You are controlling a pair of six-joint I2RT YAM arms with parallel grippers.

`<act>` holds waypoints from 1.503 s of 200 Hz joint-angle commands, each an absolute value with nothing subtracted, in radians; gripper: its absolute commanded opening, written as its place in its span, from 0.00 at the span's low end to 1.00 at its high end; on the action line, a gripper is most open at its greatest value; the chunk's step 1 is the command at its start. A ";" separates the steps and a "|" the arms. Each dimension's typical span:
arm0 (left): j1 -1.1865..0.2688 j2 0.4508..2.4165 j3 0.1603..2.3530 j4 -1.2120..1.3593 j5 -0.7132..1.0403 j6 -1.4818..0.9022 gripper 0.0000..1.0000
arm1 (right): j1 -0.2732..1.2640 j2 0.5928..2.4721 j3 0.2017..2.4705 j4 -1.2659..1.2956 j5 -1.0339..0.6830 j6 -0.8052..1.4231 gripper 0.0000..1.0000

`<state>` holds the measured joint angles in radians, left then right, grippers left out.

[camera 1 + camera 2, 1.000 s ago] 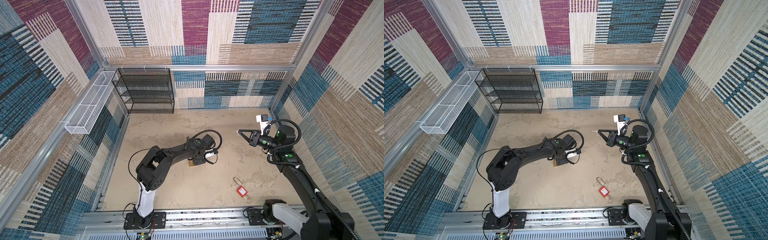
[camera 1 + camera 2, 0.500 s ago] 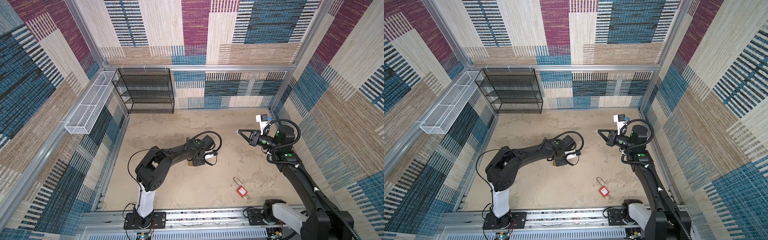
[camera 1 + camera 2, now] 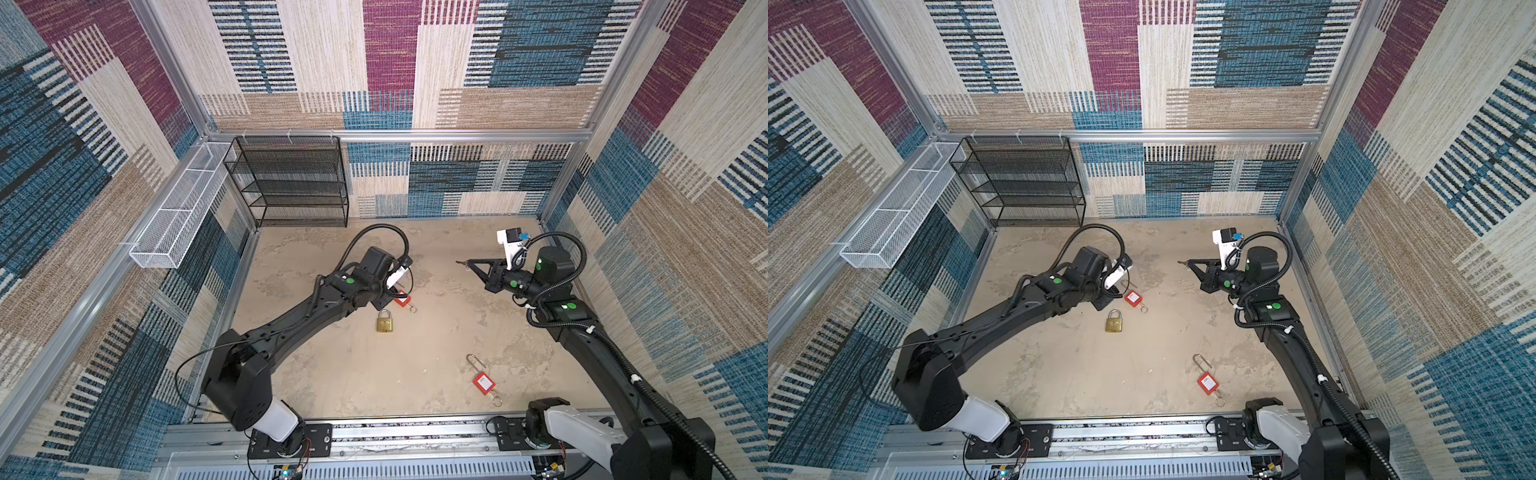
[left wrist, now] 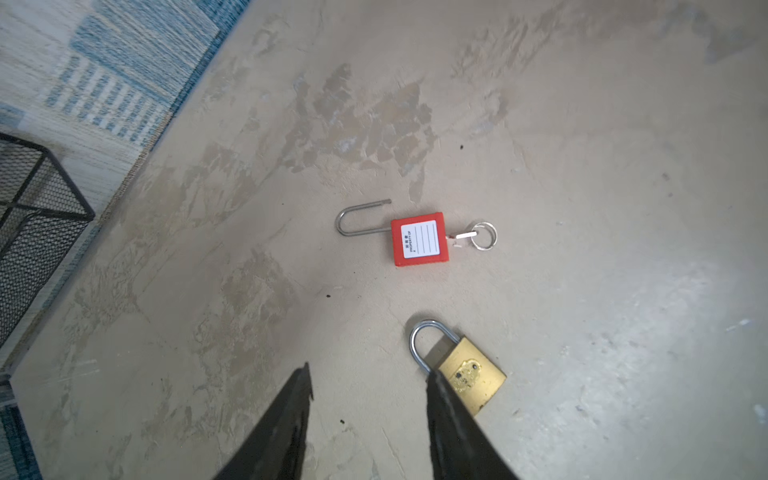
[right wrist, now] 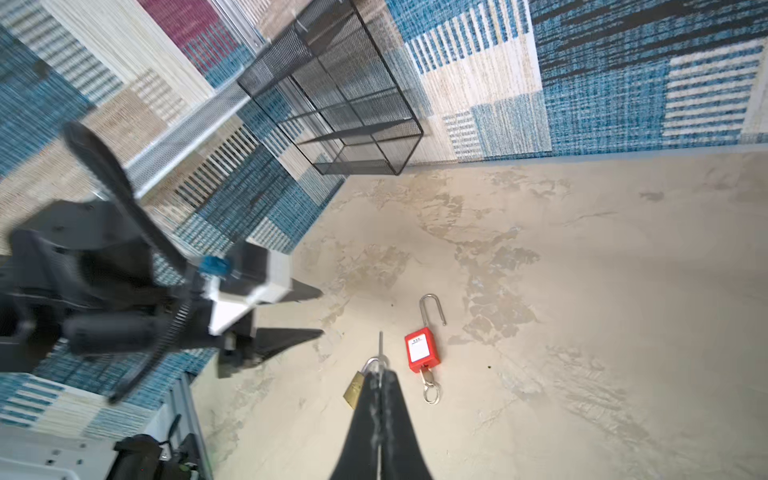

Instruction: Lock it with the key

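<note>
Nearest: red padlock [image 3: 484, 381] flat on floor [image 3: 353, 374], well apart from the rest. Mid-floor: brass padlock [image 3: 385, 322], left gripper [image 4: 370, 370] just beside it, jaws apart, empty. Just beyond: second red padlock [image 3: 402, 300], shackle [image 4: 353, 218] open at one end, keyring [image 4: 484, 236] at base, partly hidden under left wrist [image 3: 376, 266] in a top view. Right gripper [image 5: 380, 372] airborne, clamped on key [image 5: 380, 344]. At the back: black mesh shelf [image 3: 291, 183], white wire basket [image 3: 178, 208] beside it, mounted higher.

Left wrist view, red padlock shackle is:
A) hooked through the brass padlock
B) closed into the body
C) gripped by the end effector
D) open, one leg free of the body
D: the red padlock lies flat on the floor with the free end of its shackle clear of the body. It is apart from the brass padlock and ahead of the open left end effector.
</note>
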<state>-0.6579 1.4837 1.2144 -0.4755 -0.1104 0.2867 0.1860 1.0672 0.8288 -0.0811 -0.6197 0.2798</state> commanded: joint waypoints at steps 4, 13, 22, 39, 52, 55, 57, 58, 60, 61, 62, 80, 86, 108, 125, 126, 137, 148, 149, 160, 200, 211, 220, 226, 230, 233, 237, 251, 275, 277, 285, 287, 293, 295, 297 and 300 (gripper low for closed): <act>-0.611 1.371 1.176 -0.462 -0.074 0.073 0.49 | 0.336 1.062 0.803 -0.098 -0.293 0.109 0.00; -0.590 1.333 1.175 -0.513 -0.099 0.033 0.50 | 0.406 1.060 0.778 -0.068 -0.210 0.053 0.00; -0.566 1.299 1.178 -0.570 -0.112 0.005 0.51 | 0.474 1.056 0.749 -0.027 -0.143 -0.015 0.00; -0.512 1.232 1.158 -0.650 -0.101 -0.070 0.51 | 0.607 1.049 0.678 0.059 -0.021 -0.148 0.00; -0.465 1.180 1.124 -0.671 -0.047 -0.126 0.51 | 0.702 1.059 0.625 0.133 0.050 -0.221 0.00; -0.453 1.168 1.114 -0.673 -0.036 -0.137 0.51 | 0.720 1.061 0.614 0.149 0.061 -0.234 0.00; -0.447 1.161 1.107 -0.673 -0.028 -0.144 0.51 | 0.732 1.065 0.608 0.160 0.066 -0.240 0.00; -0.445 1.158 1.105 -0.672 -0.024 -0.146 0.51 | 0.738 1.066 0.605 0.166 0.071 -0.243 0.00; -0.439 1.151 1.097 -0.673 -0.016 -0.151 0.51 | 0.750 1.070 0.597 0.176 0.078 -0.248 0.00; -0.436 1.149 1.093 -0.672 -0.012 -0.154 0.51 | 0.756 1.072 0.593 0.182 0.080 -0.252 0.00; -0.434 1.144 1.090 -0.671 -0.008 -0.156 0.51 | 0.762 1.073 0.591 0.187 0.084 -0.256 0.00; -0.409 1.089 1.027 -0.657 0.045 -0.181 0.50 | 0.883 1.100 0.502 0.351 0.180 -0.302 0.00; -0.407 1.077 1.012 -0.655 0.050 -0.190 0.50 | 0.932 1.117 0.468 0.428 0.245 -0.307 0.00; -0.399 1.063 0.978 -0.643 0.081 -0.204 0.50 | 1.034 1.250 0.442 0.544 0.416 -0.302 0.00; -0.396 1.072 0.984 -0.668 0.089 -0.201 0.50 | 1.077 1.346 0.432 0.633 0.486 -0.321 0.00; -0.396 1.072 0.985 -0.669 0.089 -0.201 0.50 | 1.079 1.349 0.431 0.640 0.485 -0.324 0.00; -0.392 1.073 0.986 -0.681 0.090 -0.199 0.50 | 1.093 1.372 0.402 0.725 0.460 -0.347 0.00; -0.391 1.069 0.978 -0.679 0.096 -0.199 0.51 | 1.093 1.401 0.399 0.765 0.459 -0.345 0.00; -0.391 1.068 0.978 -0.679 0.097 -0.199 0.51 | 1.093 1.405 0.400 0.767 0.460 -0.347 0.00; -0.390 1.060 0.962 -0.668 0.112 -0.201 0.51 | 1.093 1.445 0.416 0.762 0.478 -0.361 0.00; -0.387 1.026 0.898 -0.634 0.132 -0.221 0.51 | 1.093 1.557 0.410 0.846 0.494 -0.332 0.00; -0.386 1.016 0.889 -0.645 0.129 -0.222 0.51 | 1.093 1.581 0.412 0.860 0.506 -0.320 0.00; -0.384 1.007 0.879 -0.650 0.125 -0.224 0.51 | 1.092 1.597 0.412 0.874 0.508 -0.313 0.00; -0.382 0.998 0.872 -0.650 0.126 -0.224 0.51 | 1.093 1.610 0.413 0.883 0.519 -0.308 0.00; -0.382 0.994 0.868 -0.649 0.126 -0.228 0.51 | 1.092 1.619 0.414 0.891 0.528 -0.306 0.00; -0.381 0.988 0.863 -0.648 0.127 -0.230 0.51 | 1.092 1.626 0.415 0.899 0.536 -0.307 0.00; -0.381 0.984 0.859 -0.646 0.130 -0.233 0.50 | 1.092 1.635 0.416 0.909 0.544 -0.310 0.00; -0.379 0.965 0.844 -0.634 0.139 -0.241 0.51 | 1.093 1.667 0.419 0.942 0.563 -0.320 0.00; -0.377 0.941 0.827 -0.623 0.140 -0.250 0.51 | 1.093 1.733 0.438 0.988 0.549 -0.336 0.00; -0.377 0.941 0.827 -0.624 0.140 -0.251 0.51 | 1.094 1.737 0.438 0.991 0.550 -0.337 0.00; -0.376 0.940 0.826 -0.626 0.140 -0.253 0.51 | 1.092 1.763 0.445 1.014 0.562 -0.344 0.00; -0.376 0.939 0.827 -0.625 0.140 -0.253 0.51 | 1.092 1.767 0.448 1.021 0.566 -0.347 0.00; -0.376 0.940 0.825 -0.627 0.141 -0.253 0.51 | 1.093 1.785 0.449 1.044 0.575 -0.353 0.00; -0.376 0.939 0.825 -0.627 0.142 -0.254 0.51 | 1.093 1.788 0.450 1.046 0.574 -0.354 0.00; -0.376 0.938 0.825 -0.628 0.143 -0.255 0.50 | 1.092 1.791 0.451 1.050 0.575 -0.354 0.00; -0.376 0.938 0.823 -0.627 0.144 -0.256 0.51 | 1.092 1.798 0.453 1.052 0.575 -0.354 0.00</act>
<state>-0.3790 0.9440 0.8288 -0.6399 0.1356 -0.2226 1.0916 1.7538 0.4389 0.9340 0.5430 -0.3340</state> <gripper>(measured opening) 0.505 0.048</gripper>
